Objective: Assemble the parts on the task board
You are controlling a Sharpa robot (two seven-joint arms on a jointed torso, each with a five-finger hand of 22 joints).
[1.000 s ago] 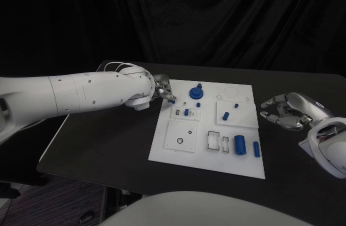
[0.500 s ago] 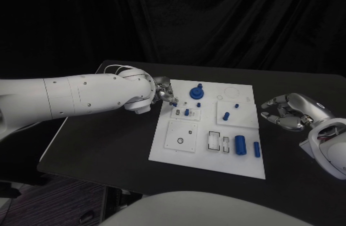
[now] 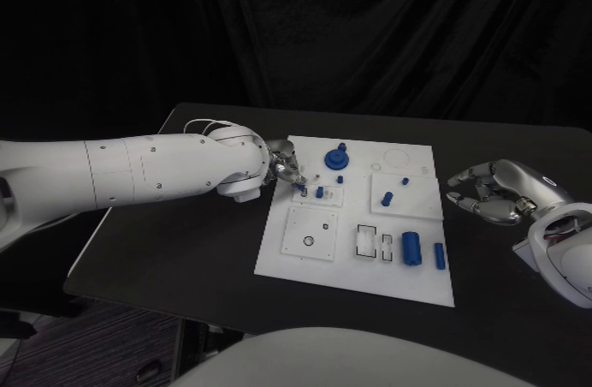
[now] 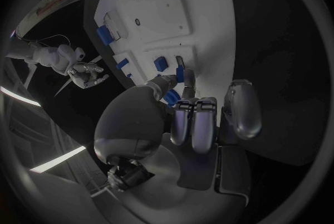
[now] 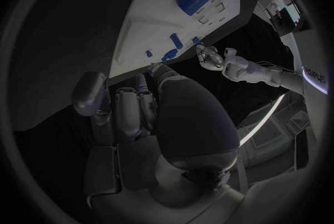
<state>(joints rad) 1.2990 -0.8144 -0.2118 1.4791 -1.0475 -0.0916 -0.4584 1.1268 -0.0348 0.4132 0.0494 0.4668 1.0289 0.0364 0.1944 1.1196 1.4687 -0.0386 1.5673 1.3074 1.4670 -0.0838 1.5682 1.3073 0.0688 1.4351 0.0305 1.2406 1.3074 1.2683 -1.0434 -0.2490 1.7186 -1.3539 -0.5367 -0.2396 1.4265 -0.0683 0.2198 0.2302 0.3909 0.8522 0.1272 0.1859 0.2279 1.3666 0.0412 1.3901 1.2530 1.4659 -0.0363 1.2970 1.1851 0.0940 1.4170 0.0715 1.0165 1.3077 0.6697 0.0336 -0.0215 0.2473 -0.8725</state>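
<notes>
While several blue parts (image 3: 411, 247) are lying loose on the white board (image 3: 419, 200), the left hand (image 3: 282, 160) is pinching a small peg (image 4: 171, 96) over its left edge; the right hand (image 3: 488, 195) is waiting loosely curled and empty beside it.

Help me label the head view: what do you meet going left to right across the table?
Left hand → blue knob → small blue peg → two blue cylinders near the board's right edge → right hand.
</notes>
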